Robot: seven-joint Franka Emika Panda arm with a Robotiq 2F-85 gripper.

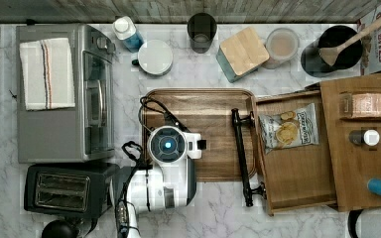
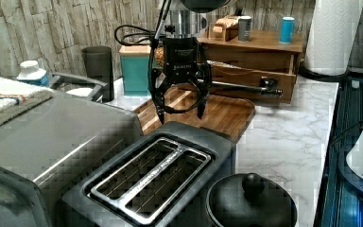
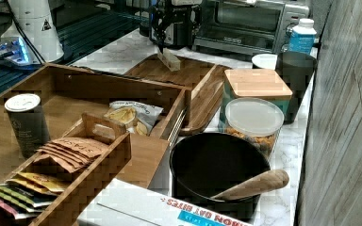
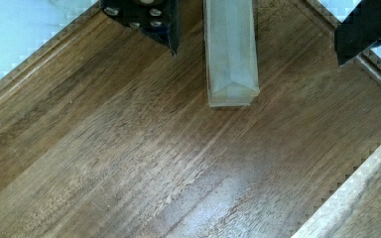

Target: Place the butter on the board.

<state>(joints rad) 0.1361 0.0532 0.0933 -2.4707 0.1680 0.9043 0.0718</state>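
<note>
The butter [image 4: 230, 52] lies flat on the board [image 4: 129, 163], between the released jaws of the gripper [image 2: 181, 111], spread wide to clear it.

Count on the worktop [image 1: 287, 218]: one board [image 1: 213, 106], one stick of butter [image 4: 229, 49], one toaster [image 1: 62, 191], one toaster oven [image 1: 64, 94], one open drawer [image 1: 297, 168], one crisp packet [image 1: 287, 128].
</note>
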